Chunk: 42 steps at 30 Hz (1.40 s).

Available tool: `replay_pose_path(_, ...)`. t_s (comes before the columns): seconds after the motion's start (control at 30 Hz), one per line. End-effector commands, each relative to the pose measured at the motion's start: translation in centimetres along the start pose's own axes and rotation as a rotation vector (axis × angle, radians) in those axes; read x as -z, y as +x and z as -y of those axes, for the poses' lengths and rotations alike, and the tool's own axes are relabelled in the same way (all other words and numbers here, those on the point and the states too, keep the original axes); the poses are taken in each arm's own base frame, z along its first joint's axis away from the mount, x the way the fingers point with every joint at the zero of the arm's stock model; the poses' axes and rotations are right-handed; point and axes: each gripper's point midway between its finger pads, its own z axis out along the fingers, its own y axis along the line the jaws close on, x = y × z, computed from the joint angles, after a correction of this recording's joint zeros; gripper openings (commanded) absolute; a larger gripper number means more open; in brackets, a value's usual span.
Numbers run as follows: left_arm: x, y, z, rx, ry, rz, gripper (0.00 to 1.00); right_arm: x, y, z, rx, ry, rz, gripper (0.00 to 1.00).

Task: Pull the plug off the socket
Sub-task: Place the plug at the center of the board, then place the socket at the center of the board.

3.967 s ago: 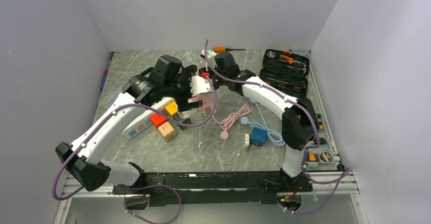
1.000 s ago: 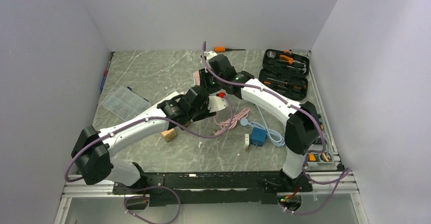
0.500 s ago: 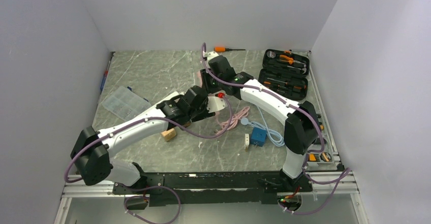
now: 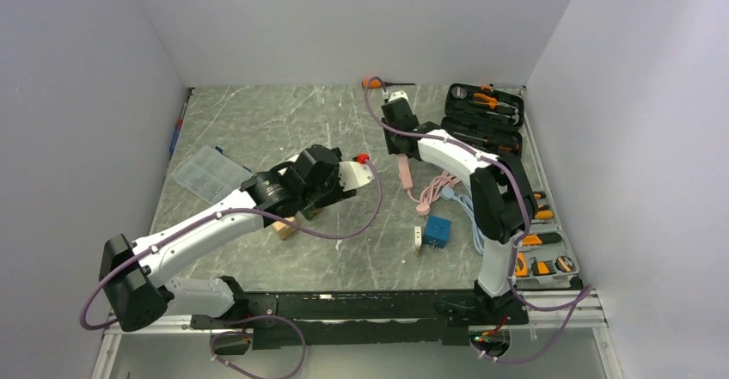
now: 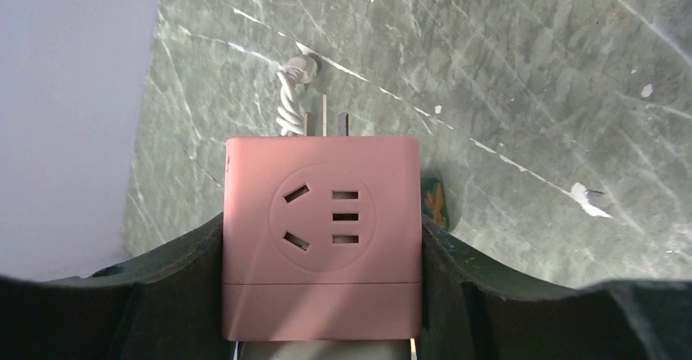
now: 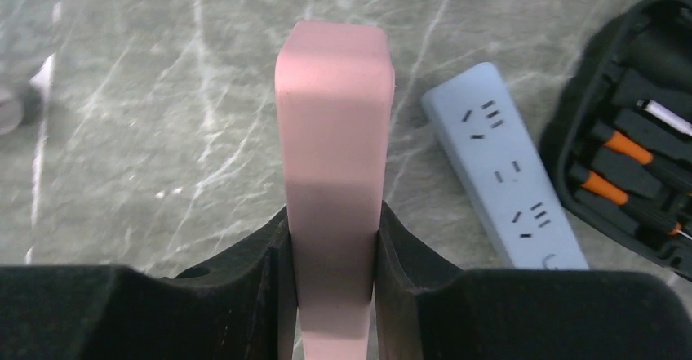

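Left wrist: grips square matte plug (image 5: 322, 205) in left tool (image 5: 322, 250); right wrist: pinches smooth rounded socket (image 6: 333, 115) in right tool (image 6: 333, 225).

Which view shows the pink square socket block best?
Left wrist: the pink square socket block fills the middle, slotted face toward camera, gripped on both sides. Top external hides it under the left gripper. Right wrist shows only the flat pink plug.

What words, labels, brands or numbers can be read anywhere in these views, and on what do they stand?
None can be read.
pink socket cube: slots only, no print.
pink plug: blank.
blue power strip: slots only, no print.
green sticker beside the cube: a small picture, no letters legible.
tool case: too small to tell.
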Motion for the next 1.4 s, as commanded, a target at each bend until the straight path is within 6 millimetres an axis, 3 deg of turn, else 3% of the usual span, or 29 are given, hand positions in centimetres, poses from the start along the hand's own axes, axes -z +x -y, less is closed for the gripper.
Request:
replay_pose_path(0.0, 0.8, -2.2, -1.8, 0.152, -0.058, 0.026, 0.00, 3.6, -2.6, -2.4, 0.017, -0.153, 0.102, 0.00)
replay_pose_path(0.27, -1.0, -2.4, 0.4, 0.559, 0.054, -0.121, 0.00, 6.5, -3.9, -5.9, -0.018, -0.325, 0.162, 0.00)
replay_pose_path(0.43, -3.0, -1.7, 1.1, 0.805, 0.086, -0.192, 0.00, 7.0, -4.4, -6.4, -0.012, -0.360, 0.168, 0.00)
replay_pose_path(0.6, -5.9, -0.4, 3.8, 0.947, 0.212, -0.252, 0.01, 6.9, -4.4, -6.3, -0.019, -0.357, 0.160, 0.00)
replay_pose_path(0.63, -6.4, -0.5, 4.4, 0.970, 0.245, -0.252, 0.06, 6.9, -4.3, -6.2, -0.021, -0.355, 0.158, 0.00)
replay_pose_path(0.67, -6.9, -0.5, 5.0, 0.982, 0.272, -0.256, 0.18, 6.8, -4.1, -6.1, -0.022, -0.354, 0.155, 0.00)
replay_pose_path(0.7, -7.4, -0.6, 5.6, 0.993, 0.303, -0.260, 0.41, 6.8, -3.8, -6.0, -0.023, -0.353, 0.151, 0.00)
replay_pose_path(0.73, -7.9, -0.7, 6.2, 0.999, 0.332, -0.261, 0.57, 6.8, -3.6, -5.9, -0.023, -0.351, 0.150, 0.00)
replay_pose_path(0.83, -9.1, -0.5, 7.5, 1.038, 0.385, -0.276, 0.72, 7.1, -3.3, -5.5, -0.025, -0.350, 0.154, 0.00)
replay_pose_path(0.93, -9.9, -0.6, 7.8, 1.095, 0.409, -0.268, 0.98, 7.6, -3.1, -5.1, -0.028, -0.344, 0.161, 0.00)
replay_pose_path(0.97, -10.0, -0.8, 7.7, 1.104, 0.413, -0.260, 0.99, 7.8, -3.2, -5.0, -0.027, -0.345, 0.166, 0.00)
replay_pose_path(1.03, -10.0, -1.0, 6.7, 1.119, 0.404, -0.237, 0.99, 8.0, -3.1, -4.8, -0.026, -0.342, 0.168, 0.00)
replay_pose_path(1.13, -9.3, -1.4, 3.3, 1.172, 0.398, -0.165, 1.00, 7.9, -2.7, -4.7, -0.019, -0.344, 0.160, 0.00)
replay_pose_path(1.23, -8.0, -1.6, -1.5, 1.207, 0.362, -0.072, 0.99, 7.0, -2.1, -4.9, -0.013, -0.357, 0.134, 0.00)
replay_pose_path(1.37, -5.3, 0.2, -8.1, 1.182, 0.238, 0.053, 0.99, 4.9, -2.4, -4.3, -0.018, -0.374, 0.098, 0.00)
